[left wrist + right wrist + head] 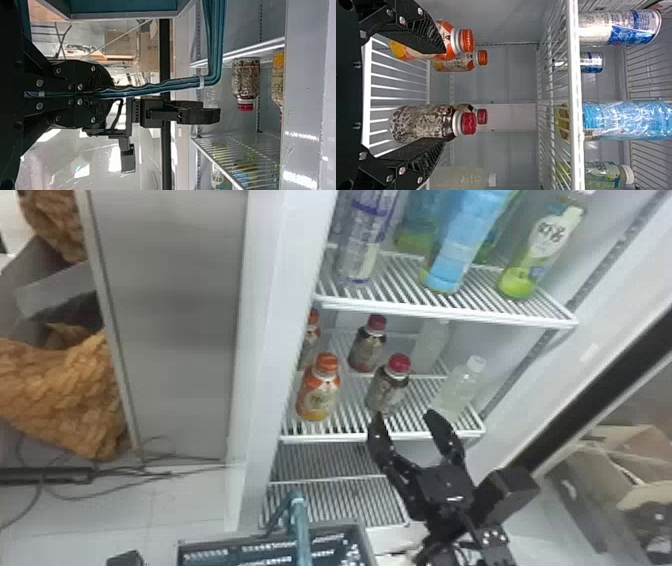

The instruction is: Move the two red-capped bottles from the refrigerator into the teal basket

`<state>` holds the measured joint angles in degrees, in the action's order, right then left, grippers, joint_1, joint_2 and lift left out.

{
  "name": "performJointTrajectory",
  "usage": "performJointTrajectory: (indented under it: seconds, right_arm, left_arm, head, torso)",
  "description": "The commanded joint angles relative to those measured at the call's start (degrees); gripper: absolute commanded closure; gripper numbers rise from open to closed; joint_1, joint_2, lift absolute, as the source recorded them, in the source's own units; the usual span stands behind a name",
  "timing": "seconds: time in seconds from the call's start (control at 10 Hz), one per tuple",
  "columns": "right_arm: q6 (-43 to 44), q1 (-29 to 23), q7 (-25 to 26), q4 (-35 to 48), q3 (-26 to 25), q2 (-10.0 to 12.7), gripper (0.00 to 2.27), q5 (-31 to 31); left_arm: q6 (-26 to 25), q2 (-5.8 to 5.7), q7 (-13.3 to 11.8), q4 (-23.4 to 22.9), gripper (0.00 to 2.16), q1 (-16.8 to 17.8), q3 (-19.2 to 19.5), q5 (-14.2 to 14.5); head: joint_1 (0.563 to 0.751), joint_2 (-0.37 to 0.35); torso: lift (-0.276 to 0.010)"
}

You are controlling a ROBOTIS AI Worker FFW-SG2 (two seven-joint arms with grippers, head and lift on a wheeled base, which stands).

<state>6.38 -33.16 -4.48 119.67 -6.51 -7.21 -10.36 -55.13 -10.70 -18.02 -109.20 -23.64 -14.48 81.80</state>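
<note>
- My right gripper (pixel 404 417): spread, just before near red-capped bottle (pixel 387 391).
- Far red-capped bottle (pixel 367 351): shelved behind.
- My left gripper (pixel 111 94): clenched on teal basket (pixel 367 542) handle (pixel 158 88).
- Step: first pick, seemingly; next, centre, advance, close.

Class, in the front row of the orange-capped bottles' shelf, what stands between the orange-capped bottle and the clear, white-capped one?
The front red-capped bottle stands between the orange-capped bottle and the clear bottle, as the head view shows.

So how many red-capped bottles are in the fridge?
2: the front bottle stands near the front of its shelf, the rear bottle behind it. More could be hidden farther back.
</note>
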Motion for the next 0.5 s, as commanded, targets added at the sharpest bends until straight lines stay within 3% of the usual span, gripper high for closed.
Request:
performJointTrajectory:
  seconds: [0.0, 0.4]
  right_arm:
    - [0.23, 0.26, 0.0, -0.21, 0.0, 0.0, 0.25, 0.08]
    - [1.07, 0.26, 0.0, -0.49, -0.23, 0.0, 0.24, -0.03]
  left_arm:
    - [0.15, -0.02, 0.0, 0.0, 1.11, 0.02, -0.03, 0.01]
    - [0.29, -0.02, 0.0, 0.14, 1.11, 0.16, -0.26, 0.24]
  head:
    - [0.695, -0.35]
    - [0.695, -0.35]
  torso:
    - [-0.228]
    - [-0.228]
